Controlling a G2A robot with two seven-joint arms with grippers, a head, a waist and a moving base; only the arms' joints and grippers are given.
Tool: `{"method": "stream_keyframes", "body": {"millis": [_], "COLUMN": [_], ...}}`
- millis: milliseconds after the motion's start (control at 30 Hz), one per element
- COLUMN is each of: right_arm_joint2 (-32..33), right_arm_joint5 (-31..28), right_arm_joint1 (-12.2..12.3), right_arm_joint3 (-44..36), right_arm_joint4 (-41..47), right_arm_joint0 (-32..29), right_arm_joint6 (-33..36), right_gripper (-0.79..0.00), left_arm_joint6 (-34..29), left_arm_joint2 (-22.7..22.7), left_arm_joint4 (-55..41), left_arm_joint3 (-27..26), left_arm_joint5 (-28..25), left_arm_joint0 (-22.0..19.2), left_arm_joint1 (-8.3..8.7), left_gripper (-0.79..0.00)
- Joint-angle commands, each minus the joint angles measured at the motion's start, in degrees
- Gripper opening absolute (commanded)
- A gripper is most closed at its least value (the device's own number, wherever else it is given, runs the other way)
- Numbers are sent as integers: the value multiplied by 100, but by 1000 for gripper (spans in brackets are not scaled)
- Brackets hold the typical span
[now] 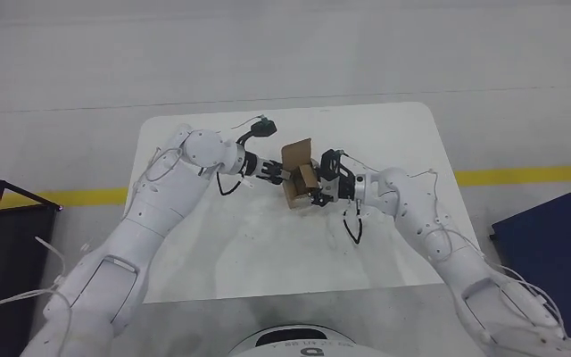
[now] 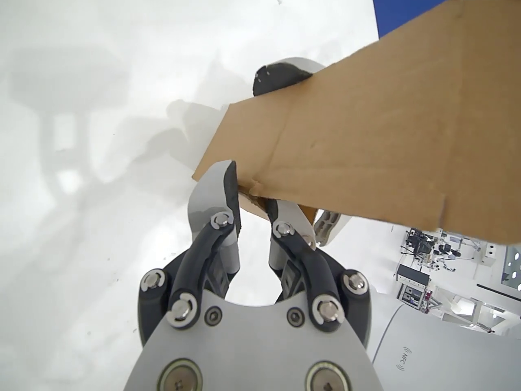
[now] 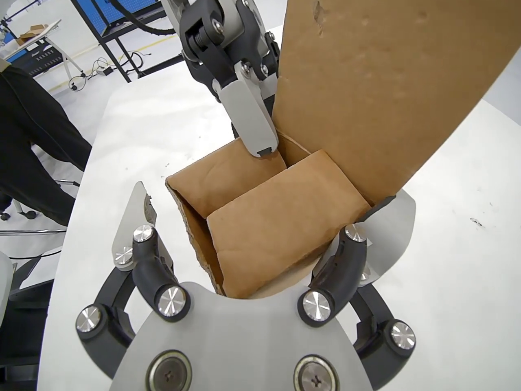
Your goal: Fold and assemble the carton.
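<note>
Item: one brown cardboard carton (image 1: 299, 171), partly assembled, located over the middle of the white counter (image 1: 268, 259), between the two end effectors. Whether its base is set on the counter cannot be told. Condition: the body is opened into a box shape. Two short flaps (image 3: 281, 221) are folded inward across the opening, one lying over the other, and one tall flap (image 3: 378, 54) is raised upright at the side. Left end effector (image 2: 254, 201): clenched on the carton, with a wall edge at a corner crease pinched between its fingers (image 2: 230, 183). In the right wrist view one of those fingers is seen pressed down inside the opening, against the deeper short flap, just beside the base of the tall flap. Right end effector (image 3: 270, 195): released, fingers spread wide, with the carton's near end straddled. One finger (image 3: 390, 209) is placed touching or just beside the lower corner of the tall flap. The other (image 3: 136, 213) is set apart from the carton's wall, with bare counter seen between. In the top view the carton is flanked on opposite sides, the left end effector at one face and the right at the other.
</note>
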Motion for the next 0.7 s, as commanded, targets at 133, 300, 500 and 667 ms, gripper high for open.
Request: {"method": "stream_keyframes", "body": {"millis": [133, 300, 500, 667], "right_arm_joint2": [10, -25, -71, -155], "right_arm_joint5": [1, 1, 1, 1], "right_arm_joint1": [114, 179, 243, 271], "right_arm_joint3": [-112, -148, -229, -286], "right_arm_joint4": [145, 282, 412, 502], "right_arm_joint0": [-126, -202, -288, -318], "right_arm_joint6": [103, 152, 173, 202], "right_gripper": [0, 0, 0, 0], "left_arm_joint6": [29, 52, 24, 3], "left_arm_joint2": [-87, -245, -600, -660], "left_arm_joint4": [-120, -131, -5, 43], "left_arm_joint3": [24, -46, -635, -941], "left_arm_joint5": [-1, 4, 153, 295], "left_arm_joint0": [123, 286, 720, 970], "left_arm_joint1": [42, 122, 306, 371], "left_gripper": [0, 0, -108, -376]}}
